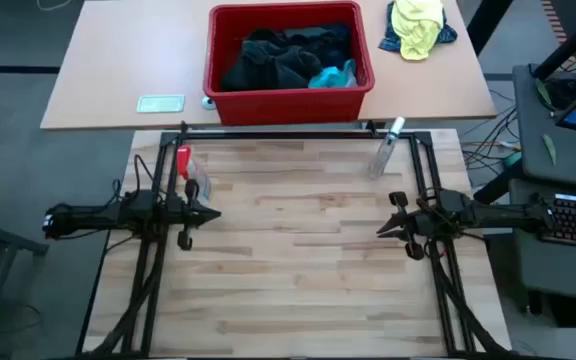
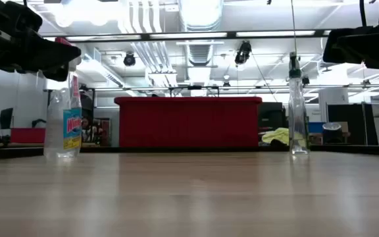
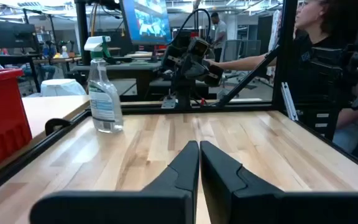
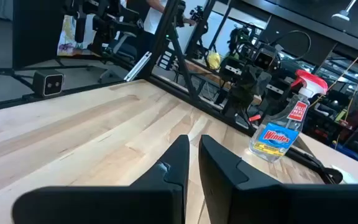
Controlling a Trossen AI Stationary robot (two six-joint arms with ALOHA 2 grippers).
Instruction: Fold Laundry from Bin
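Both arms hang over the bare wooden table [image 1: 298,290], nothing in either grip. The left gripper [image 1: 211,213] sits at the left side with its fingers pressed together; the right gripper [image 1: 383,230] faces it from the right side, fingers all but touching. The red bin [image 1: 288,62] waits on the tan table beyond, laundry [image 1: 283,55] heaped inside it, dark pieces with a turquoise one at the right. A spray bottle [image 1: 194,178] stands near each far corner.
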